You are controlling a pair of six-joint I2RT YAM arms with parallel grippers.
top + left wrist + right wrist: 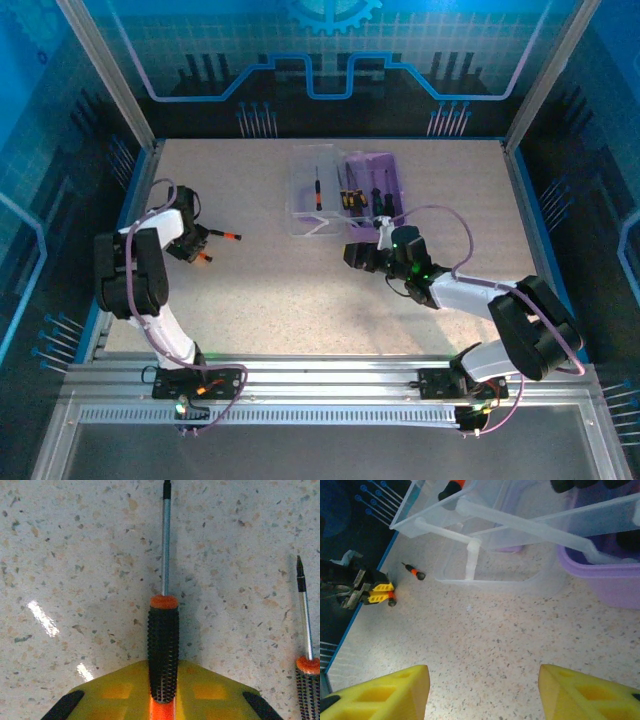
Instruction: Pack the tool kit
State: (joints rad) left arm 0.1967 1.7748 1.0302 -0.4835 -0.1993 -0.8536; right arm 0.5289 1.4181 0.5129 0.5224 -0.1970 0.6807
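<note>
Speckled terrazzo-like table (75, 555); left gripper (162, 702) clamps knurled black screwdriver (163, 640), orange collar.

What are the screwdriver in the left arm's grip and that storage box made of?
Screwdriver: the shaft looks like bare metal, thin and silvery with a sheen. The handle seems to be black ridged rubber or plastic, with an orange collar. Box base: likely plastic, smooth and translucent purple. Lid: probably clear glossy plastic, fully see-through.
</note>
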